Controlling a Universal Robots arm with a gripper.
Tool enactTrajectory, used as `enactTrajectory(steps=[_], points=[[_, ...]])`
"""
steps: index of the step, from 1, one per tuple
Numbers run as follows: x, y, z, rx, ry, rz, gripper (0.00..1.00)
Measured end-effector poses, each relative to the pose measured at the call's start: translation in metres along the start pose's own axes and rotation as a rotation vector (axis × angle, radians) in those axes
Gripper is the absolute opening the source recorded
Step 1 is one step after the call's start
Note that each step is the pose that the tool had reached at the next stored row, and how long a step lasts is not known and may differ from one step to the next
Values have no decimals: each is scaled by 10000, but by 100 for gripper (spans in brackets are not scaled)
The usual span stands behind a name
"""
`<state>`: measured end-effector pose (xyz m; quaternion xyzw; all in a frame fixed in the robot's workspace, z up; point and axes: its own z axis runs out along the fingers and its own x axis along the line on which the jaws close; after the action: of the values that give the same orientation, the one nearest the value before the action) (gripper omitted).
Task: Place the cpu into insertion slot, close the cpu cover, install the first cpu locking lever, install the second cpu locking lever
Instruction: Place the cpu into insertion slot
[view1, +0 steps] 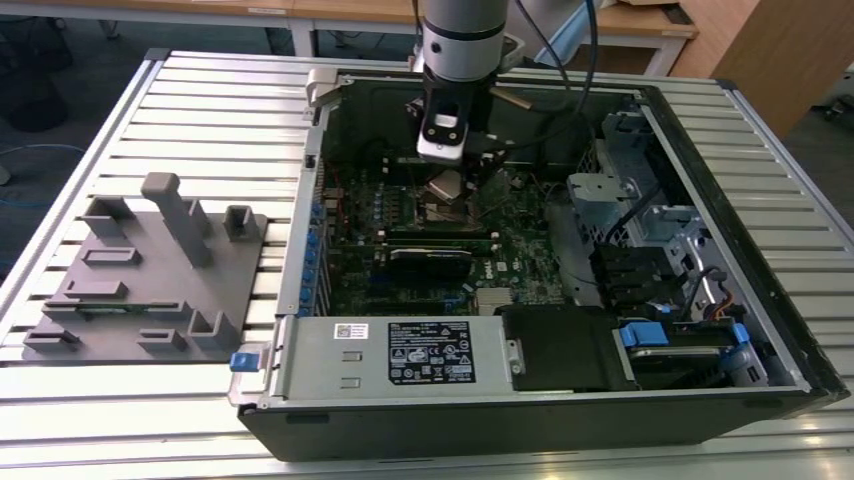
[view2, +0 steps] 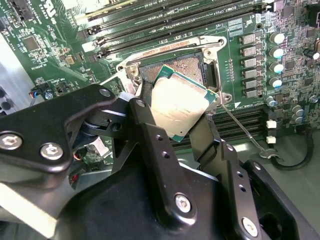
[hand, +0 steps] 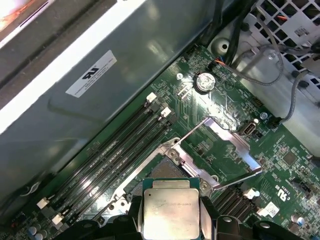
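The cpu (view2: 181, 102), a small square chip with a pale metal top, is held by its edges in my gripper (view2: 177, 116), which is shut on it. It hangs tilted just above the insertion slot (view2: 186, 65), whose dark centre lies uncovered inside a silvery rim. In the first wrist view the cpu (hand: 171, 210) sits between my gripper's (hand: 171, 222) black fingers, over the insertion slot (hand: 161, 172). The cpu cover (hand: 229, 134) stands swung open beside the slot. Two thin locking levers (hand: 187, 131) (hand: 237, 179) are raised. In the exterior view my gripper (view1: 447, 187) hovers over the motherboard.
The open computer case (view1: 747, 150) lies on a slatted metal table (view1: 200, 110). A grey power supply box (view1: 400, 350) fills its near side, and drive bays with cables (view1: 667, 250) are at the exterior view's right. Long black memory slots (view2: 175, 27) run beside the socket. A grey fixture block (view1: 147, 270) stands on the table.
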<state>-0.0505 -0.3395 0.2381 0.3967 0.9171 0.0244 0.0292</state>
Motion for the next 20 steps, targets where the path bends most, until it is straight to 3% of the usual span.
enactTrajectory(steps=[7, 18, 20], points=[[0, 0, 1, 16, -30, 443, 54], [0, 0, 1, 17, -30, 450, 54], [0, 1, 2, 21, -42, 618, 54]])
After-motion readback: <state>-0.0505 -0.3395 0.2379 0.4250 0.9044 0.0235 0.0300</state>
